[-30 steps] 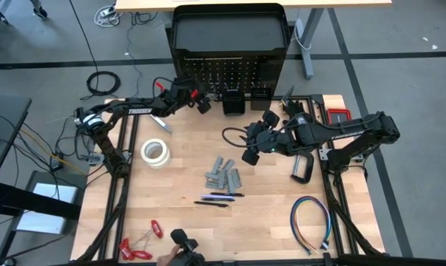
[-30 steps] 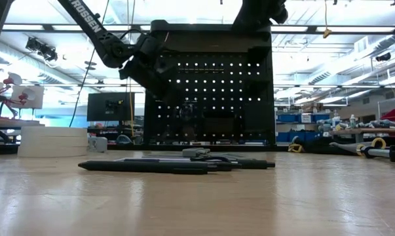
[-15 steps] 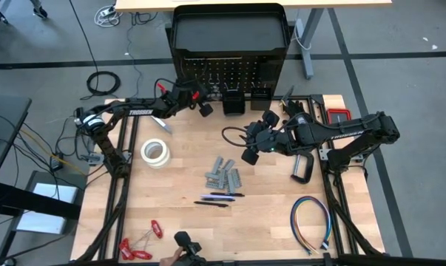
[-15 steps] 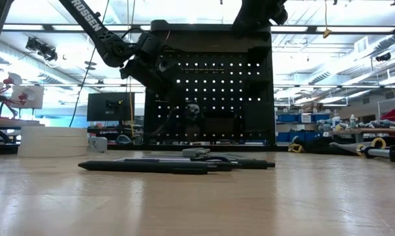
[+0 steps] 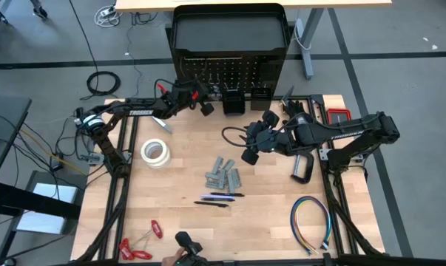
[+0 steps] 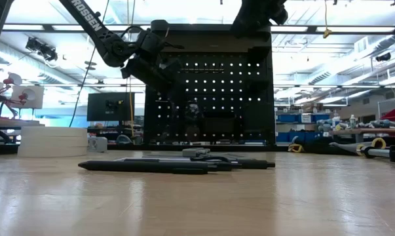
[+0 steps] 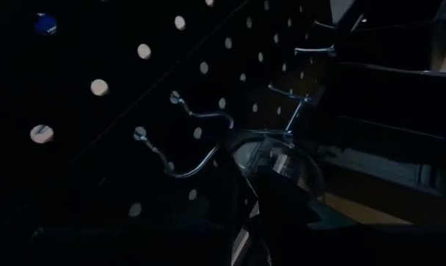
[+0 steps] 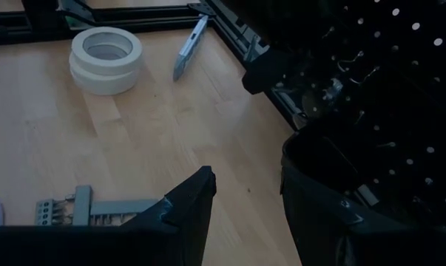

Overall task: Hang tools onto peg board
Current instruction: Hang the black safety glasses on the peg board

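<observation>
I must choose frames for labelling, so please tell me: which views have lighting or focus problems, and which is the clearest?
Low view: the bright room behind backlights the peg board, making it a silhouette, and the near table surface is blurred. Left wrist view: very dark, only holes and metal hooks glint. Right wrist view: the white tape rolls are well lit, the board side is in shadow. High view: evenly lit, the clearest.

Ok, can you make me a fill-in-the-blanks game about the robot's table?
1. The white tape rolls are stacked ____ high.
2. The left claw is up against the black ____.
3. The pens lie nearest the ____ metal pieces.
4. The right claw hangs next to a black cable ____.

Missing words: two; peg board; grey; loop
</observation>
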You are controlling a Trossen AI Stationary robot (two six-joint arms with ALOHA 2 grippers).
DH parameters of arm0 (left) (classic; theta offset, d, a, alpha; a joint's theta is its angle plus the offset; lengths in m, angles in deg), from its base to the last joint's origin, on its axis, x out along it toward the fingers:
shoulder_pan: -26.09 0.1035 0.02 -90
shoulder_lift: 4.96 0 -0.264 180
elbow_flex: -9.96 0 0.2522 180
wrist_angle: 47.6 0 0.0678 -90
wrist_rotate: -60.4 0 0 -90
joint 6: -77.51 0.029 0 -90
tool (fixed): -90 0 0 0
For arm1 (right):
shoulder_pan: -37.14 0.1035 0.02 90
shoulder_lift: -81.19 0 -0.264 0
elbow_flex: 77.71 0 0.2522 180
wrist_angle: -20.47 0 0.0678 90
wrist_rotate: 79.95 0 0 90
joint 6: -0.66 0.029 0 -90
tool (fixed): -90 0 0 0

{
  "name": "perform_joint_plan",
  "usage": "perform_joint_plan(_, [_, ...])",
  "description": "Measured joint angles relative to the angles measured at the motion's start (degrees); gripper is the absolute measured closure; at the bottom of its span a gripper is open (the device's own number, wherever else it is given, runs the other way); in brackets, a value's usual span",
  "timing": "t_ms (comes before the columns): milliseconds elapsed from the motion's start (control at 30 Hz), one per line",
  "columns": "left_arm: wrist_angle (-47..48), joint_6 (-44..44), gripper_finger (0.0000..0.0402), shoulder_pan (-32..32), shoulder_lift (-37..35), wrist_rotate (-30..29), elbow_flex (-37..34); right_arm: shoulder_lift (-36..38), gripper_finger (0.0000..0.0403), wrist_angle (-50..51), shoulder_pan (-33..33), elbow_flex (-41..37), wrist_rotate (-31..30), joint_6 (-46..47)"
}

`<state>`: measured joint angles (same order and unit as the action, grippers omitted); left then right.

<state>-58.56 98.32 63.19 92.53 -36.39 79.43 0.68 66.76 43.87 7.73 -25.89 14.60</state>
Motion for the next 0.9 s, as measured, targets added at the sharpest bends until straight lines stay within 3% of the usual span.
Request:
perform_joint_plan(400, [2.9,3.1,0.0339,0.0,-3.7,-6.1,0.2,0.0,0.0233,-0.4,-0.1,0.0,0.0,-0.5])
perform_joint_plan(500, [5.5,3.0,0.0339,0.1,-2.7,-6.0,0.0,0.0,0.0233,-0.3,-0.4,0.0,0.0,-0.6])
perform_joint_plan(900, [0.6,2.6,0.034,-1.9,3.4,-6.4,0.0,0.0,0.0233,-1.1,-1.0,0.0,0.0,-0.6])
